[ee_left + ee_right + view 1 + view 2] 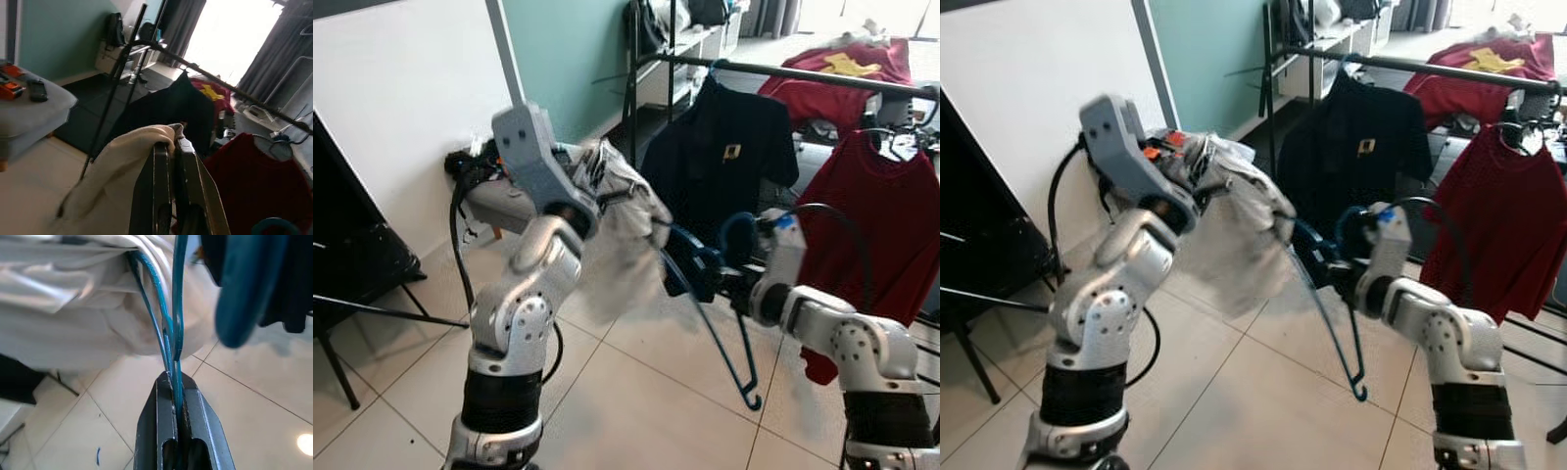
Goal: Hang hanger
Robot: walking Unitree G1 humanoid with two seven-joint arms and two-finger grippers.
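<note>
I have the thin blue wire hanger (pixel 705 323) pinched in my right gripper (pixel 175 382) — the two black fingers are pressed together on its wires just where they converge, as the right wrist view shows. The hanger hangs between my arms with its hook end pointing down toward the pale tiled floor (pixel 636 411), and a pale beige garment (pixel 622 245) is draped over its upper part. My left gripper (pixel 172 147) has its fingers closed on a fold of that same garment, holding it up near my left wrist.

To do this well, I judge the hanger must first be turned so the hook points up, and I should keep the cloth from sliding off while I rotate it — the left gripper's hold on the fabric helps there. Then the hook has to go over the black metal clothes rail (pixel 822 76), ideally into the gap between the dark navy T-shirt (pixel 724 157) and the red T-shirt (pixel 886 225) already hanging there.

My left arm is raised and bent sharply at the elbow, wrist high. My right arm reaches forward at a lower height, forearm roughly level, well short of the rail.
</note>
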